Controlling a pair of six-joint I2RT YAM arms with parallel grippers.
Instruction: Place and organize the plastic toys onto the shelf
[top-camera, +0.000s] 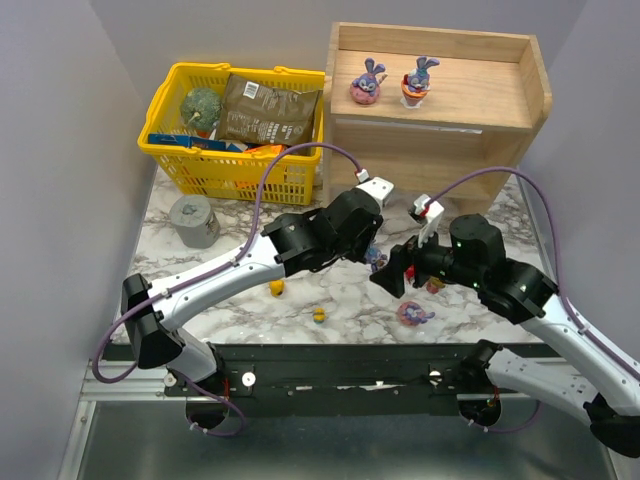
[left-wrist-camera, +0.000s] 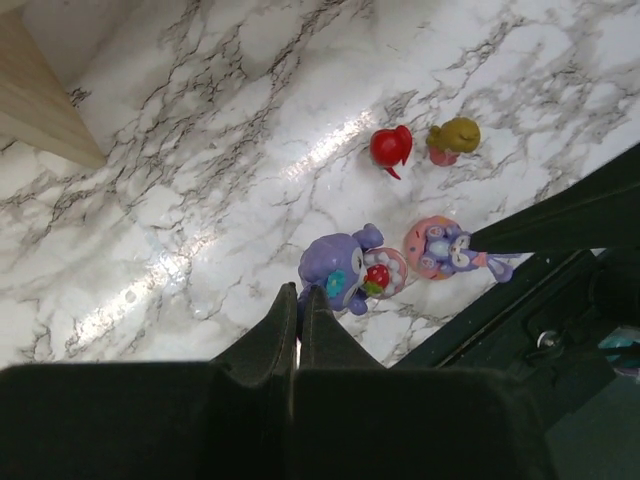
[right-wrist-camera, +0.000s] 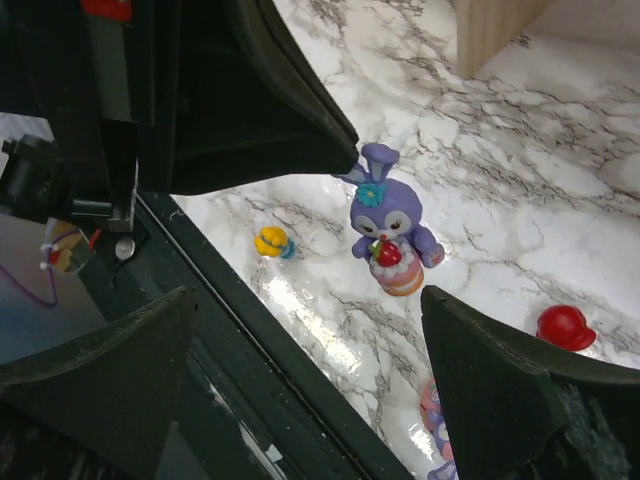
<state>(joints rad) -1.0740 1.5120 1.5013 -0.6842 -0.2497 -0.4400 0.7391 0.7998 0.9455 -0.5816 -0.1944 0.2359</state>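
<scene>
A marble-patterned table (top-camera: 200, 290) carries a light wooden two-tier shelf (top-camera: 480, 105) along its far edge. A yellow basket (top-camera: 200, 170) of packets stands just beside the shelf, on the left arm's side, and a grey tin (top-camera: 194, 220) sits in front of that basket.

Both arms reach over the open table in front of the shelf. The left gripper (left-wrist-camera: 297, 295) has its fingers pressed together, holding a bunny up in the air by an ear. The right gripper (right-wrist-camera: 308, 300) has its fingers spread wide and holds nothing; its wrist view shows the bunny hanging from the left gripper beyond the gap, clear of both fingers.

On the shelf's upper tier a pink-based bunny (top-camera: 367, 85) and a red-based bunny (top-camera: 419, 83) stand side by side, near each other but apart. A fallen bunny (left-wrist-camera: 447, 248) lies on its side on the table, farther from the shelf than the held one.

The smallest figures are also on the table in front of the shelf. A red figurine (left-wrist-camera: 391, 147) and a yellow-tan figurine (left-wrist-camera: 453, 137) sit close together. A yellow figurine (top-camera: 277, 287) and a second yellow figurine (top-camera: 318, 314) lie under the left arm, well apart from the shelf.
</scene>
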